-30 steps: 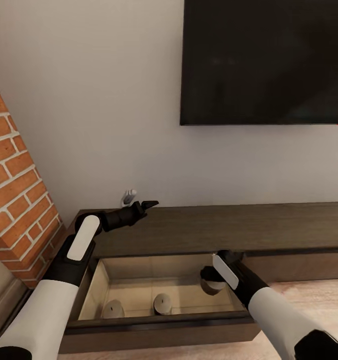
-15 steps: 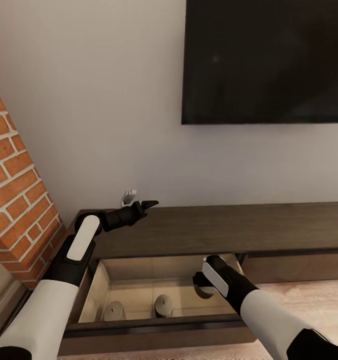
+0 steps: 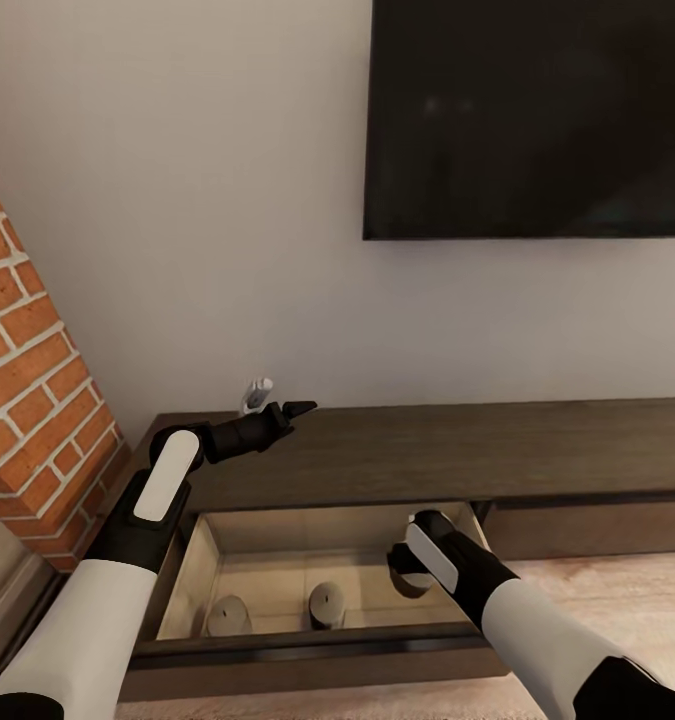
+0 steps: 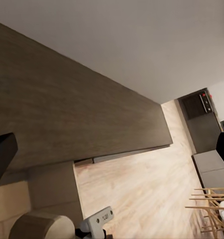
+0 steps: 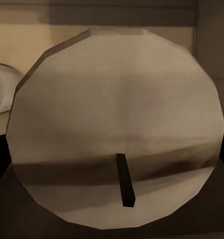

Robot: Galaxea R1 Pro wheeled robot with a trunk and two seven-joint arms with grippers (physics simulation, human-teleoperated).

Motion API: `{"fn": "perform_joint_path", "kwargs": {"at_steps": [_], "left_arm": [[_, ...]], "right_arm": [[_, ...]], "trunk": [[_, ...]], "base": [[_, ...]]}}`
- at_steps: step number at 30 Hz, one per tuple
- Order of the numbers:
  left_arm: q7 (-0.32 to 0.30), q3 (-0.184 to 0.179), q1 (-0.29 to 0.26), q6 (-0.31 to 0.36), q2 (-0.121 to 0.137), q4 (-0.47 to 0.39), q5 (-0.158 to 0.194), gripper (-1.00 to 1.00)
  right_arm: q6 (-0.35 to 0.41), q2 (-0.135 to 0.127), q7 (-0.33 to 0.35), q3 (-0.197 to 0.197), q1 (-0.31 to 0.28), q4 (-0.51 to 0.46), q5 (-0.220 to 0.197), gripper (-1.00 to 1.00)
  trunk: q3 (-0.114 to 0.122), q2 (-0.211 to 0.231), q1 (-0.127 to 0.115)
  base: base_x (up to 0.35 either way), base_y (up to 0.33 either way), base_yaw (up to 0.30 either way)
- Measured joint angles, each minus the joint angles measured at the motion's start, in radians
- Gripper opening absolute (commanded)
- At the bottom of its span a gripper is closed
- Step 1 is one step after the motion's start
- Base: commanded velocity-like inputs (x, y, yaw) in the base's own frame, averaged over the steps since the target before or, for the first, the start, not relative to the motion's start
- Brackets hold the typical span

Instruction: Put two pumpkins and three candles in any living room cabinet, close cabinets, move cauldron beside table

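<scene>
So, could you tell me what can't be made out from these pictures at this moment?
- Right gripper, head view: its fingers are hidden behind its own wrist, so its hold on the third candle can't be confirmed.
- Right wrist view: that candle's flat top blocks the drawer beyond.
- Two candles in the drawer, head view: bases cut off by the front panel.
- Left gripper: jaw gap unclear.

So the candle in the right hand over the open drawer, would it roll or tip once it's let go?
The candle looks squat with a broad flat top, so set on its base it probably won't tip. Its round side means it could roll if dropped sideways. The two candles standing upright in the drawer suggest they settle stably. The right hand seems clamped around it.
</scene>
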Motion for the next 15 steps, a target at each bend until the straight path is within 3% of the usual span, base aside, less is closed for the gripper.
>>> {"fn": "perform_joint_path", "kwargs": {"at_steps": [15], "left_arm": [[0.000, 0.000, 0.000, 0.000, 0.001, 0.000, 0.001, 1.00]], "right_arm": [[0.002, 0.000, 0.000, -0.001, 0.000, 0.001, -0.003, -1.00]], "trunk": [[-0.024, 0.000, 0.000]], "base": [[0.000, 0.000, 0.000]]}}
